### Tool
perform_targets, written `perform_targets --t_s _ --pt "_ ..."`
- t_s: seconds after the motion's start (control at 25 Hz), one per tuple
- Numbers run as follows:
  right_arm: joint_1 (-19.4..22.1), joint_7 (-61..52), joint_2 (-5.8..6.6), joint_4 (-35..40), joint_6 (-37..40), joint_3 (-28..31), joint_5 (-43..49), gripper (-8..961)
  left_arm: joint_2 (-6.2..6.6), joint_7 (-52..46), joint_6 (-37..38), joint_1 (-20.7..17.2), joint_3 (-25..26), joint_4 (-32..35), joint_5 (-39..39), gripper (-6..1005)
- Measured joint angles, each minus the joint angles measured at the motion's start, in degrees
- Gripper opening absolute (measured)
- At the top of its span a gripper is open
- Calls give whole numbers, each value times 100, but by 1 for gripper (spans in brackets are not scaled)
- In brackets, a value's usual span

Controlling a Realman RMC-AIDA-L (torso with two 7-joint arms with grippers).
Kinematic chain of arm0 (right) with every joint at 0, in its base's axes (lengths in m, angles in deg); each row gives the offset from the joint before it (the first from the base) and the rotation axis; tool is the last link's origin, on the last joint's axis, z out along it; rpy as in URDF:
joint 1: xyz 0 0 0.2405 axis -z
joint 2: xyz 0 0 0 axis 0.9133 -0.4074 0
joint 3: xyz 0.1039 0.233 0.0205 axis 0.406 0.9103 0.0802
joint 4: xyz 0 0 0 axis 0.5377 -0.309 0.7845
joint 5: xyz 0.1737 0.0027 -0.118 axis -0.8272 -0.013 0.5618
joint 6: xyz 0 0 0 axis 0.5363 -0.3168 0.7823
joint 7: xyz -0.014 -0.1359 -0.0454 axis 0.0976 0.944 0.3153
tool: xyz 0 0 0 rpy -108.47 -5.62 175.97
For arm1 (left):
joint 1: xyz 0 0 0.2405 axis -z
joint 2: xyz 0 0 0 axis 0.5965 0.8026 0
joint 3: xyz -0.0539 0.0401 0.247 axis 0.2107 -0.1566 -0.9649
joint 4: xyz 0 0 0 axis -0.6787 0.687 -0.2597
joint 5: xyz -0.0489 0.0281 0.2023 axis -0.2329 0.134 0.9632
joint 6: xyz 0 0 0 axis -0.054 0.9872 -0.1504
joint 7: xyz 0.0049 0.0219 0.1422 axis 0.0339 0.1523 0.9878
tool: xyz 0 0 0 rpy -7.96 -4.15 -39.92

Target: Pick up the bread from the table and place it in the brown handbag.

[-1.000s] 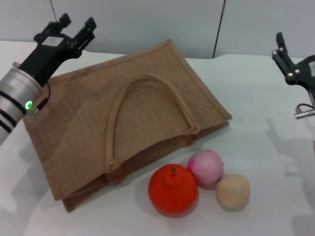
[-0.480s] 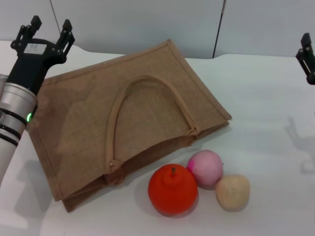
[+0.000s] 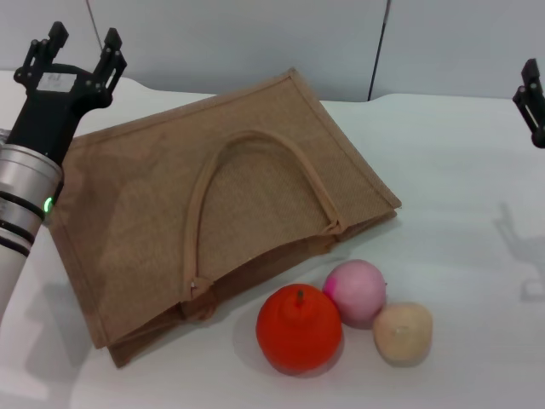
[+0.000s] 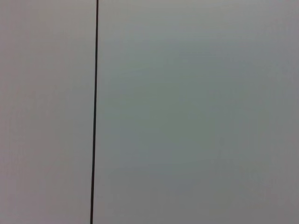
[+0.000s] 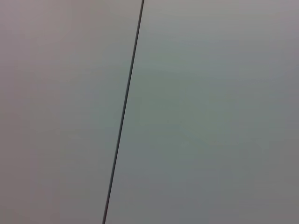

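The large flat tan-brown burlap handbag (image 3: 221,204) lies on the white desk (image 3: 451,170), pale looped handles on top; no bread or writing shows. The left hand (image 3: 75,56) hovers spread wide, holding nothing, by the bag's far-left corner. Of the right hand (image 3: 533,104) only an edge shows, so its grip cannot be told.

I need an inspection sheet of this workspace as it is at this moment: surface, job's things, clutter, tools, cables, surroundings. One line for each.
Surface: white table, bare at the right of the bag.
Job's things: brown handbag lies flat on the table, one looped handle on top; no bread is seen in any view.
Clutter: orange fruit, pink ball and beige ball clustered in front of the bag, close together.
Tools: left tool raised above the bag's far left corner, fingers apart, holding nothing; right tool at the right edge, mostly out of frame.
Cables: nothing seen.
Surroundings: grey wall panels behind the table; both wrist views show only wall.
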Motion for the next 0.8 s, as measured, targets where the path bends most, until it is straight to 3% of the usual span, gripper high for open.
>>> perform_targets --t_s 0.8 --pt "0 -7 0 -8 0 0 0 891 9 12 14 -1 1 29 -4 741"
